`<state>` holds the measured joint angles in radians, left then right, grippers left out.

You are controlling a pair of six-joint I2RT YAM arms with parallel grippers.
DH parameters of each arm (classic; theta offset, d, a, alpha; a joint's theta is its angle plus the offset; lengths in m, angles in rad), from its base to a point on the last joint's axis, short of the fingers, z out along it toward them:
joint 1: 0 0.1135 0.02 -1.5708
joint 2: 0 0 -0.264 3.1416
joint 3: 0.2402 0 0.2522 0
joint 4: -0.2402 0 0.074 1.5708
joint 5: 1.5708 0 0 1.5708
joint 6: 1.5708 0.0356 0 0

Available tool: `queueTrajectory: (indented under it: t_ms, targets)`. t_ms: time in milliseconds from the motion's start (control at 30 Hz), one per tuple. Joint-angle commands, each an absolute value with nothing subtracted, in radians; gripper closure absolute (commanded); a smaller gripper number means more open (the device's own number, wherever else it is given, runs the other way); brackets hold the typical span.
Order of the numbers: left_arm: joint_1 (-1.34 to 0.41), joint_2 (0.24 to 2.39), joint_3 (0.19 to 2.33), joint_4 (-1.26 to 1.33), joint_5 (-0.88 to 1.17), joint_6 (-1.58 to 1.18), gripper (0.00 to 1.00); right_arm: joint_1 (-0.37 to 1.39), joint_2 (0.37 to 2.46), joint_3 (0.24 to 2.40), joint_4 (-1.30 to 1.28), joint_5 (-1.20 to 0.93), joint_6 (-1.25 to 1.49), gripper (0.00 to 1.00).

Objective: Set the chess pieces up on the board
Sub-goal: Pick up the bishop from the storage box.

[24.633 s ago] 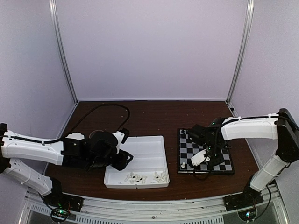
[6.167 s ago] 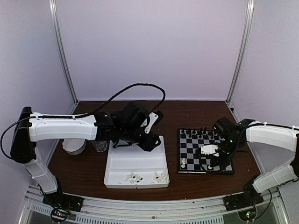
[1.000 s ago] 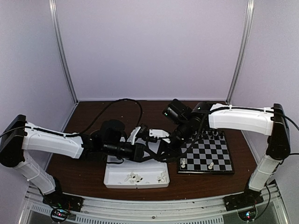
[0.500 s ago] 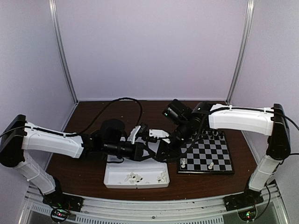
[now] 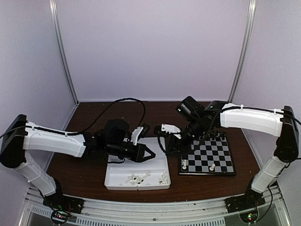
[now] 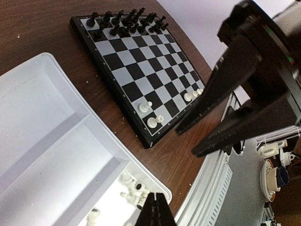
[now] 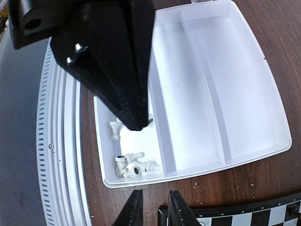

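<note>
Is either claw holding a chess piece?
The right claw is open, holding nothing. The left claw is pinched shut; I can't tell if a tiny piece is in its tip.

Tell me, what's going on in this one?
Two robot arms are setting tiny plastic chessmen on a small black-and-grey chequered board. Black pieces line its far edge; a few white ones stand nearer. More lie in the white plastic tray. The left gripper hovers shut above it; the right gripper, slightly open, hovers between tray and board.
</note>
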<state>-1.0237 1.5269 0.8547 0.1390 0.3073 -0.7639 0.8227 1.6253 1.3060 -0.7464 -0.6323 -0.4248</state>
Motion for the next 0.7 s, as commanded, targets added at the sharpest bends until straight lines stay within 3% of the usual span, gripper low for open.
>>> queueTrajectory:
  t_ms: [0,300,667]
  targets:
    - [-1.023,1.492,0.854,0.068,0.218,-0.717,0.97,0.912,1.65,1.295,-0.753,-0.537,-0.51,0.79]
    - [-0.988,1.24,0.708,-0.121,-0.03,-0.764,0.86,0.997,1.867,1.394,-0.752,-0.481,-0.709,0.8]
    - [-0.967,1.019,0.604,-0.227,-0.151,-0.803,0.82,1.089,1.998,1.509,-0.77,-0.381,-0.847,0.71]
